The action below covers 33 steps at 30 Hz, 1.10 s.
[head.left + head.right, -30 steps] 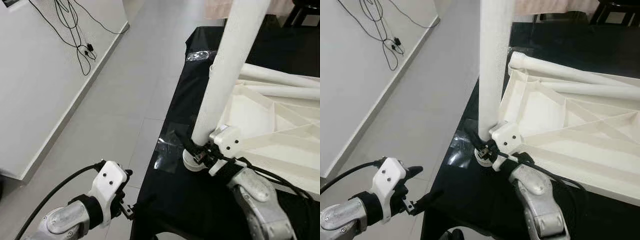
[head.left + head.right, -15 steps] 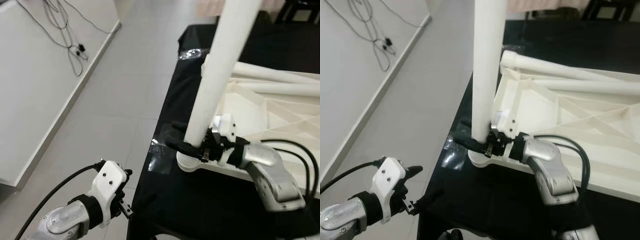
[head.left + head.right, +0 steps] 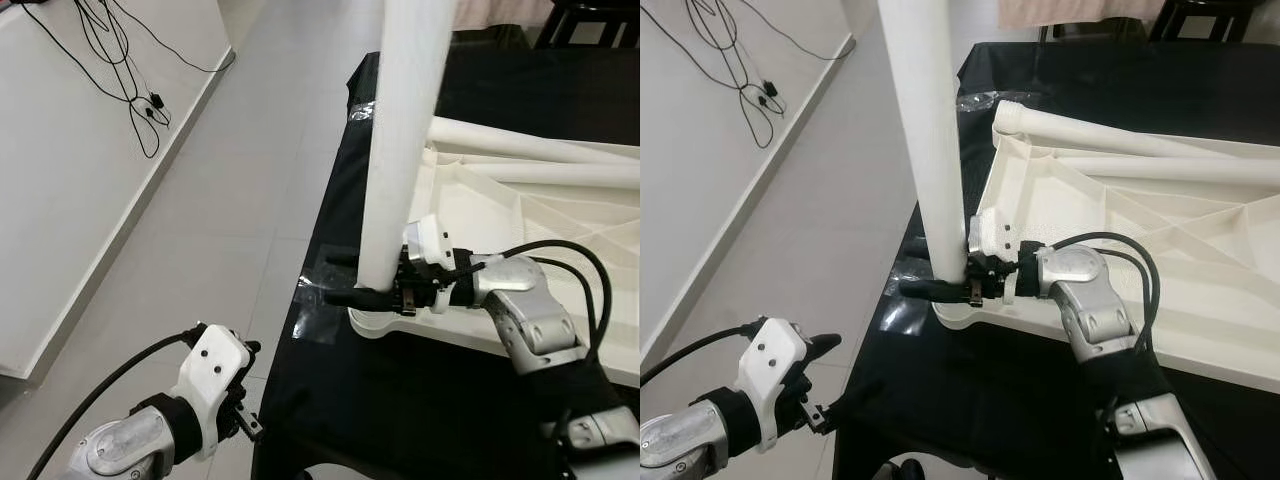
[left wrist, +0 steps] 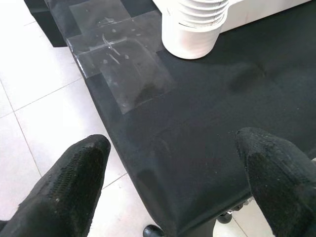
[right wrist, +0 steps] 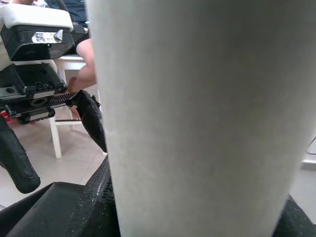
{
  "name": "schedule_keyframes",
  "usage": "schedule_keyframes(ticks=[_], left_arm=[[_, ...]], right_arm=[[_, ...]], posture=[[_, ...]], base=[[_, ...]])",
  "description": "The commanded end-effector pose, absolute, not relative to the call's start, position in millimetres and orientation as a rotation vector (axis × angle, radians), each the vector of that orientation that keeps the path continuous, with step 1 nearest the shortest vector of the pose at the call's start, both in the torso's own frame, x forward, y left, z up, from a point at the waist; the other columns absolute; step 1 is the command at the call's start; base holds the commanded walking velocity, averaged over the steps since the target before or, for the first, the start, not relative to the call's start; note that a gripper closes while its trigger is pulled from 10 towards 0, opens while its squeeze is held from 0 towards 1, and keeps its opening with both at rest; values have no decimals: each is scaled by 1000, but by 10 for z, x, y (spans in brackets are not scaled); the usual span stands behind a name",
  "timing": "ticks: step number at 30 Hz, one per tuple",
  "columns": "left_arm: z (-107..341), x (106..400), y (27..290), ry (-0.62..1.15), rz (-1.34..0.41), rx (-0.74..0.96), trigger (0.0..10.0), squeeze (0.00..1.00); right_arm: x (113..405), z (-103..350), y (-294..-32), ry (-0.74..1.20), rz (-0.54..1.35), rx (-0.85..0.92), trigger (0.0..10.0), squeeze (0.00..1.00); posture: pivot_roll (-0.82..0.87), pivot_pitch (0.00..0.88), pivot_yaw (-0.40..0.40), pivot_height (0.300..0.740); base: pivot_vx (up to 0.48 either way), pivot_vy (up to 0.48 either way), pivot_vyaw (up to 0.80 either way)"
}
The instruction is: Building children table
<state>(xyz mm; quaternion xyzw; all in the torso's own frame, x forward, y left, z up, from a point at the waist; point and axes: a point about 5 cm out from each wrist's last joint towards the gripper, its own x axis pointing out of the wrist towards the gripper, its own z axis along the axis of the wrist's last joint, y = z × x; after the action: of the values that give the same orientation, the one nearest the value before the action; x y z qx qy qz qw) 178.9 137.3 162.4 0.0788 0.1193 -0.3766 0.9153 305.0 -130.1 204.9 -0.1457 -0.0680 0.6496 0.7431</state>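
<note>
Right gripper [image 3: 352,277]: long black fingers [image 3: 930,289] clamped around base of white table leg [image 3: 398,150], smooth matte tube held upright, top cut off by frame. Leg seated in ribbed round socket [image 4: 195,22] at corner of overturned white plastic table panel [image 3: 1160,240], ribbed underside up, on black cloth-covered tabletop [image 3: 420,400]. Clear tape patch [image 4: 118,59] seen on cloth near socket. Left gripper [image 4: 173,182]: textured fingers spread, empty, hung beside tabletop edge over grey tiled floor [image 3: 230,190].

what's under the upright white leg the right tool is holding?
The upright leg stands in a round white corner socket of the upside-down tabletop, on the black cloth. The right tool grips its lower end; the joint inside the socket is hidden.
</note>
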Motion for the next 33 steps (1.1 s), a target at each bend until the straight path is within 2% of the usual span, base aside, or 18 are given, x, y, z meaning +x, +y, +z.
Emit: schedule_keyframes(ticks=[1,3,9,11,12,13,15,16,17,22,33], left_arm=[[1596,1763,1373,269,-777,165,10000,0],[1594,1763,1368,269,-777,164,10000,0],[1585,1766,1358,266,-777,161,10000,0],[1585,1766,1358,266,-777,161,10000,0],[1583,1766,1357,266,-777,160,10000,0],[1583,1766,1357,266,-777,160,10000,0],[1578,1775,1362,265,-778,159,10000,0],[1578,1775,1362,265,-778,159,10000,0],[1578,1784,1363,263,-783,164,10000,0],[1635,1870,1400,239,-783,187,10000,0],[1762,1935,1469,186,-749,205,10000,0]], right_arm=[[2988,1771,-1196,-39,1427,-310,10000,0],[2971,1742,-1194,-31,1395,-319,10000,0],[2853,1626,-1107,16,1053,-207,10000,0],[2853,1626,-1107,16,1053,-207,10000,0],[2792,1605,-1100,9,834,-158,10000,0],[2792,1605,-1100,9,834,-158,10000,0],[2636,1576,-1162,-9,554,-147,10000,0],[2636,1576,-1162,-9,554,-147,10000,0],[2614,1581,-1216,-30,476,-122,10000,0],[2654,1538,-1306,-24,421,-98,10000,0],[2599,1559,-1287,4,332,-98,10000,0]], posture=[[54,221,85,740],[51,221,84,740],[40,218,65,740],[40,218,65,740],[37,215,64,740],[37,215,64,740],[26,204,78,740],[26,204,78,740],[25,197,83,740],[28,178,87,740],[33,159,84,740]], base=[[0,0,0],[0,0,0],[0,0,0],[0,0,0],[0,0,0],[0,0,0],[0,0,0],[0,0,0],[0,0,0],[0,0,0],[0,0,0]])
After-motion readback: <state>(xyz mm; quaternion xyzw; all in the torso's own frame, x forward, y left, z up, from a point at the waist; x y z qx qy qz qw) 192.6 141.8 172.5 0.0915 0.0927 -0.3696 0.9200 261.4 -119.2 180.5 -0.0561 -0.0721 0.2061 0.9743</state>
